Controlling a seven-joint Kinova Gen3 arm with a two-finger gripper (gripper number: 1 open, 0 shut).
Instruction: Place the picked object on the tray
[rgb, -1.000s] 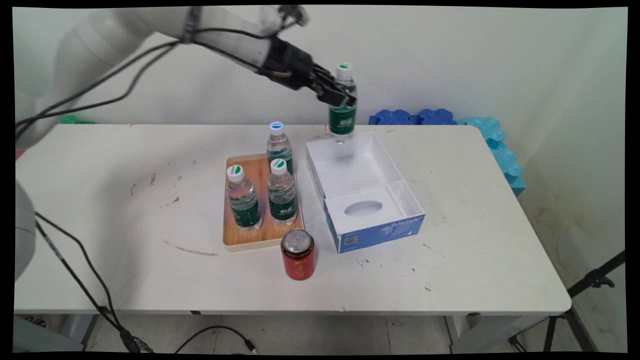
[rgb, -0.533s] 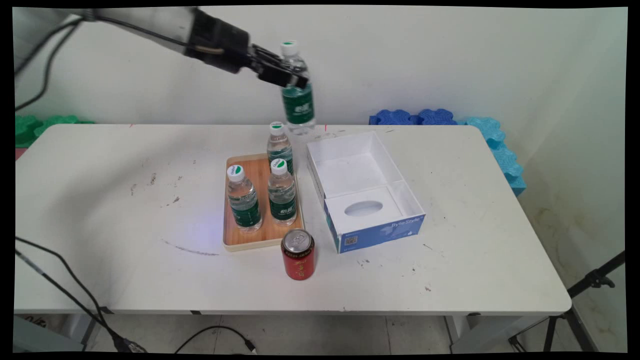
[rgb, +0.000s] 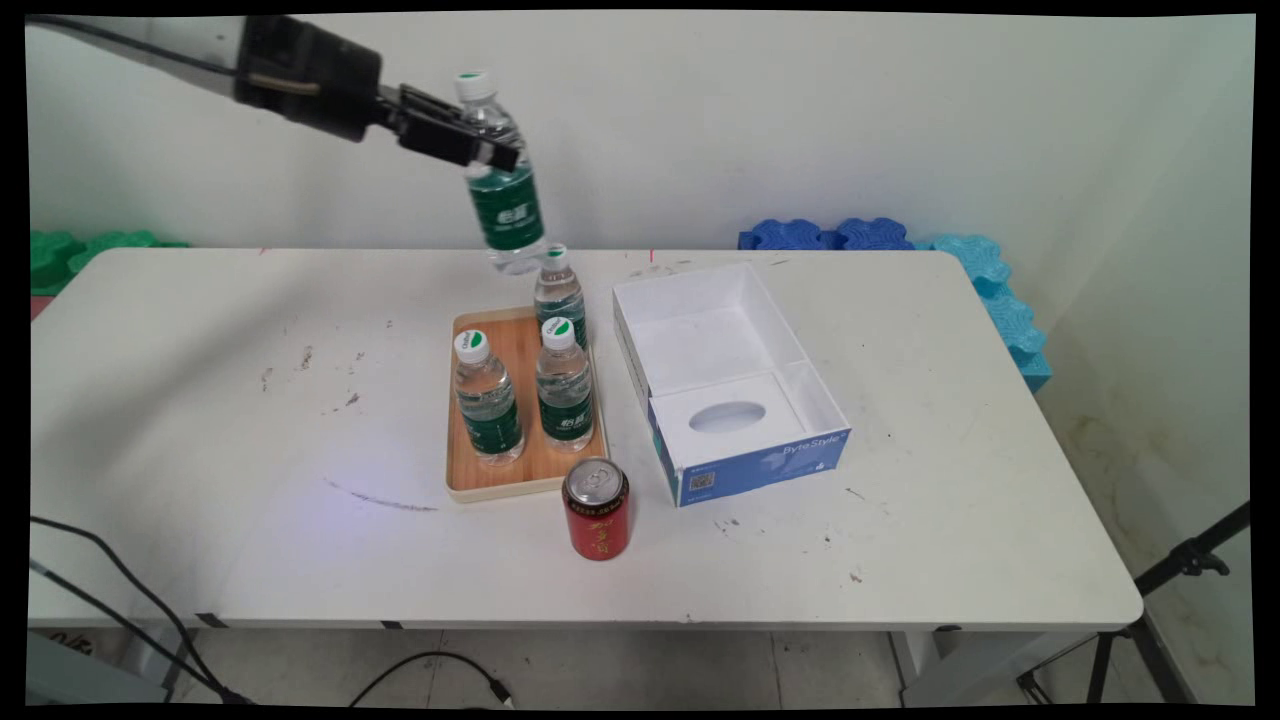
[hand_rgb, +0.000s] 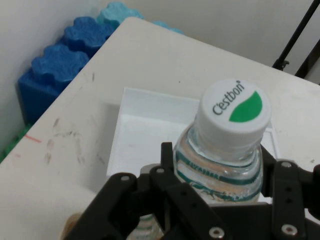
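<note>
My gripper (rgb: 487, 152) is shut on a clear water bottle (rgb: 503, 205) with a green label and a white cap, holding it by the neck high above the table's far side. The bottle hangs slightly tilted, just above and left of the rear bottle (rgb: 558, 290) on the wooden tray (rgb: 500, 478). In the hand view the held bottle's cap (hand_rgb: 232, 108) reads Cestbon, with the black fingers (hand_rgb: 170, 175) clamped below it and the white box (hand_rgb: 145, 125) beyond it. Two more bottles (rgb: 487, 400) (rgb: 563, 385) stand on the tray.
An open white and blue tissue box (rgb: 725, 380) lies right of the tray. A red can (rgb: 597, 508) stands in front of the tray. Blue foam blocks (rgb: 900, 240) sit behind the table's far right, green ones (rgb: 80, 248) at far left. A tripod (rgb: 1170, 580) stands lower right.
The gripper has carried the bottle leftward from above the box's far end to above the tray's far end, staying high and tilting a little.
</note>
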